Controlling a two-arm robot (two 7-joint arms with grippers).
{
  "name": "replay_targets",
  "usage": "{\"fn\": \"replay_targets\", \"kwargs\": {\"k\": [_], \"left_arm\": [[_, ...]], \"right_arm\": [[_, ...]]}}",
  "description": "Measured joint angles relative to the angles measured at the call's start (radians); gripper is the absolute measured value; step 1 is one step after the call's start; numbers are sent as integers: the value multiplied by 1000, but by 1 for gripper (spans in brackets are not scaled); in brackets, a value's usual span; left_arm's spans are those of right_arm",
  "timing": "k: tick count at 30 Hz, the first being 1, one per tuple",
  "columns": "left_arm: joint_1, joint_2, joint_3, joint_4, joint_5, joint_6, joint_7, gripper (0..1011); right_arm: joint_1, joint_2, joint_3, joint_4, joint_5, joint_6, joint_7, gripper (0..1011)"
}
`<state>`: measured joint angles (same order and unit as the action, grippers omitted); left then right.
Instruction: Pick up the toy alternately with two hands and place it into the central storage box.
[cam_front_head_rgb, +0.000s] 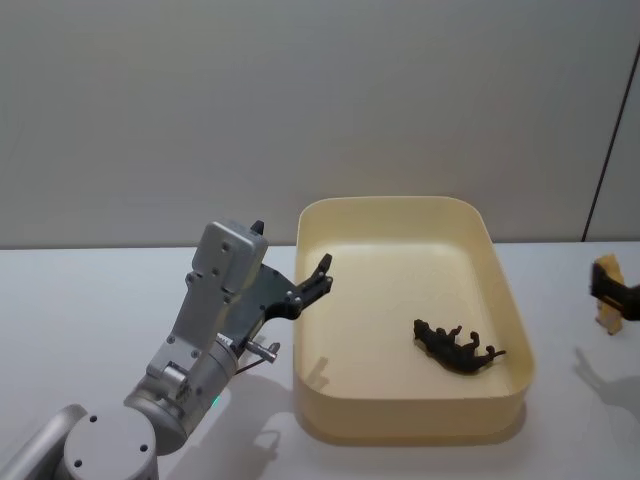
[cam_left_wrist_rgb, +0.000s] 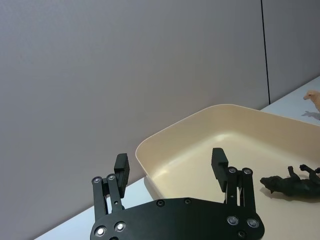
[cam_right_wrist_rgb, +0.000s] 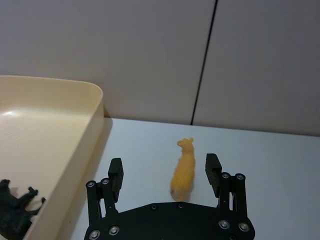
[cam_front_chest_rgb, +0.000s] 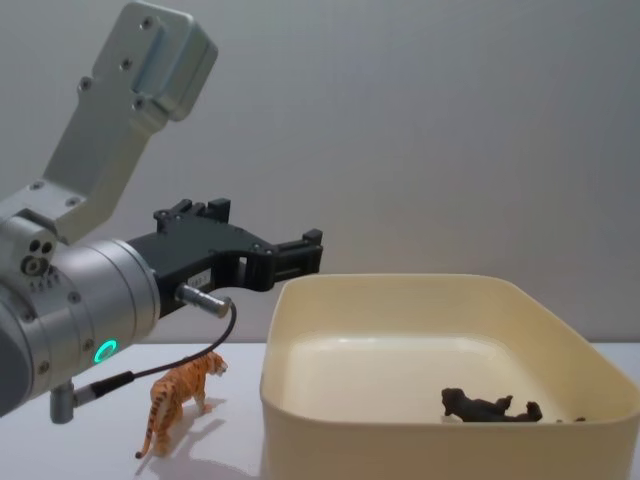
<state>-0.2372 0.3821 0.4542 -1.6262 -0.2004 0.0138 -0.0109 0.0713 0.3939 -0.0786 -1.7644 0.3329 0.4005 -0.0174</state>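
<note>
Right wrist view: black right gripper (cam_right_wrist_rgb: 164, 165), jaws wide, straddles yellow toy animal (cam_right_wrist_rgb: 184, 172) off-centre on white desk (cam_right_wrist_rgb: 260, 150) beside cream-beige plastic box (cam_right_wrist_rgb: 89, 145), so best centre first, then close gently mid-body; left gripper (cam_left_wrist_rgb: 170, 160), jaws wide and empty, at box rim

1. Head view looks steeply down on the central storage box (cam_front_head_rgb: 400, 212).
2. Chest view sits low and close, looking level across its near wall.
3. Wrist views peer past the left gripper (cam_left_wrist_rgb: 170, 159) and the right gripper (cam_right_wrist_rgb: 164, 164); both take in the box's rim.
</note>
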Motion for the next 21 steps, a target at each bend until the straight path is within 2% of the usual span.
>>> {"fn": "replay_targets", "kwargs": {"k": [4,10,21], "left_arm": [[0,0,0,0,0,0,0,1001],[0,0,0,0,0,0,0,1001],[0,0,0,0,0,0,0,1001]], "right_arm": [[-27,19,21,-2,11,7,-16,1001],[-43,28,31,10,11,12,-25,1001],[-19,15,21,87,-30,13,-27,1001]]}}
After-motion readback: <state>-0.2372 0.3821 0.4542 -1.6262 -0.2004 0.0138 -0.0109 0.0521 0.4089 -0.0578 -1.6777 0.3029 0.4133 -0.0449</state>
